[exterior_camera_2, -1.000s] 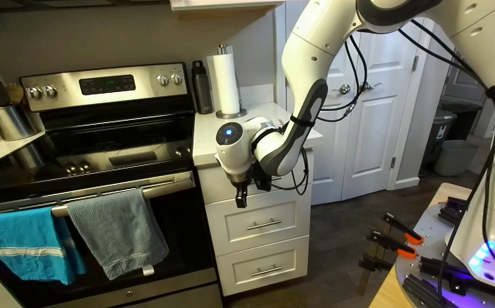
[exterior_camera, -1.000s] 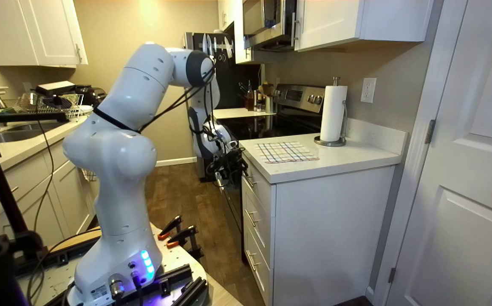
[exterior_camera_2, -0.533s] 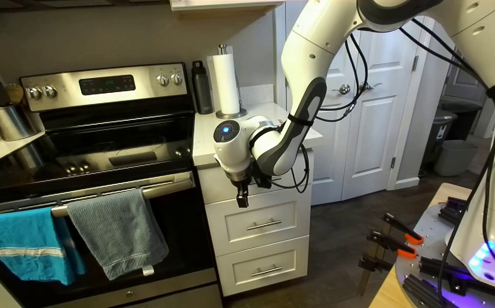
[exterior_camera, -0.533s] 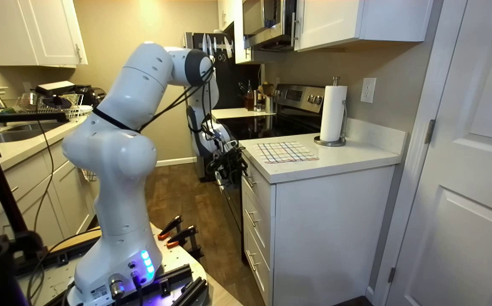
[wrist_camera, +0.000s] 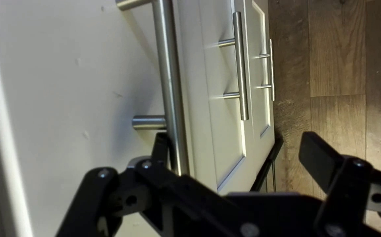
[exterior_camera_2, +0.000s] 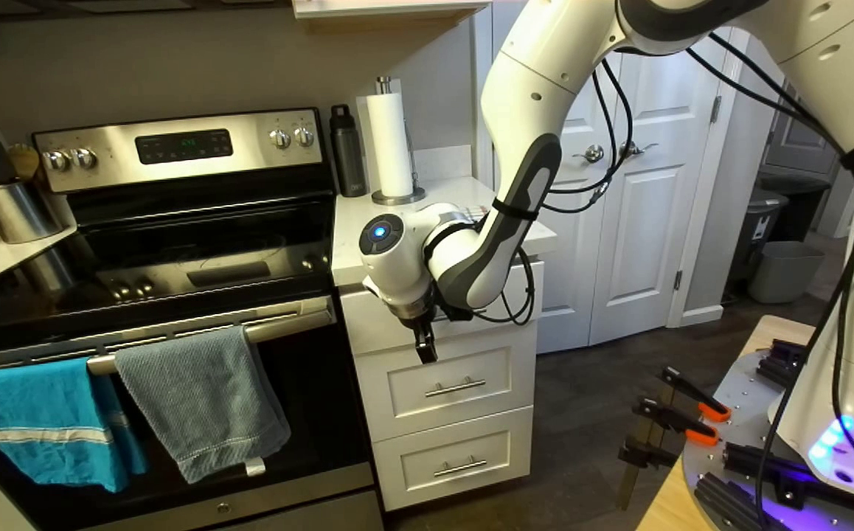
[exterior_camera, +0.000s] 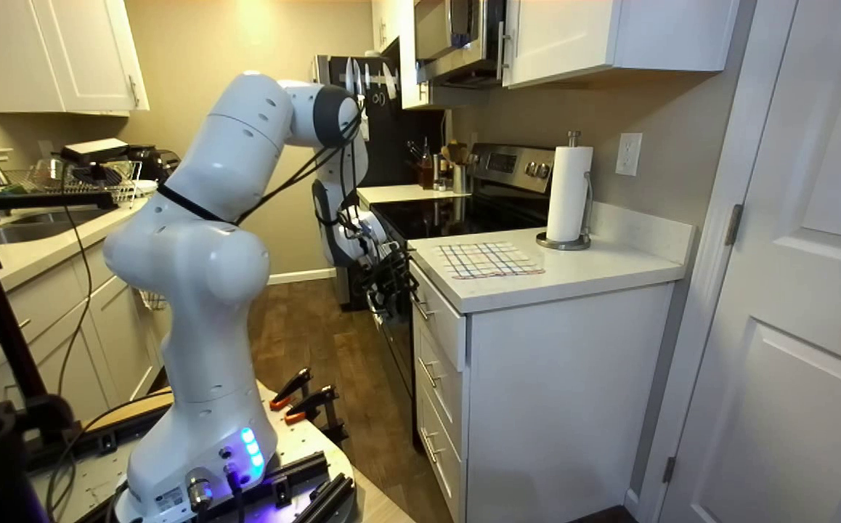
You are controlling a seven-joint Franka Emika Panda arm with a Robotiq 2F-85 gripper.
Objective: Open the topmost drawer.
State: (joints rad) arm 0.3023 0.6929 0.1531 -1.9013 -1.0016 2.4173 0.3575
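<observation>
Top drawer [wrist_camera: 68,85] slightly open: its front stands a little out from the white cabinet [exterior_camera: 555,385] in both exterior views, right under the counter [exterior_camera: 602,265]. Middle drawer [exterior_camera_2: 445,369] and bottom drawer [exterior_camera_2: 449,448] sit flush below it. Gripper [wrist_camera: 240,153] is at the top drawer's handle [wrist_camera: 170,75], spread wide, the bar lying in the gap but close to one side only. In the wrist view, one finger [wrist_camera: 160,148] is tucked behind the handle, between bar and drawer front, next to the post near the bar's end; touching or just beside the bar, can't tell which. Other finger [wrist_camera: 318,161] shows against the floor [wrist_camera: 338,65], well apart from the handle. In an exterior view, the wrist [exterior_camera_2: 390,262] is in front of the top drawer, gripper aimed down and a bit tilted. Arm [exterior_camera: 195,247] is bent, reaching across to the cabinet. Stove [exterior_camera_2: 206,251] just beside the cabinet; blue towel [exterior_camera_2: 51,413] and gray towel [exterior_camera_2: 202,405] hang from its rail [exterior_camera_2: 290,324]. On the counter: paper roll [exterior_camera: 569,192] upright on its stand [exterior_camera: 564,242], dark bottle [exterior_camera_2: 347,155] upright just beside it, checked cloth [exterior_camera: 489,260] flat, nearer the drawer side. Orange-tipped clamps [exterior_camera_2: 670,418] at the edge of the robot's table [exterior_camera_2: 681,505].
</observation>
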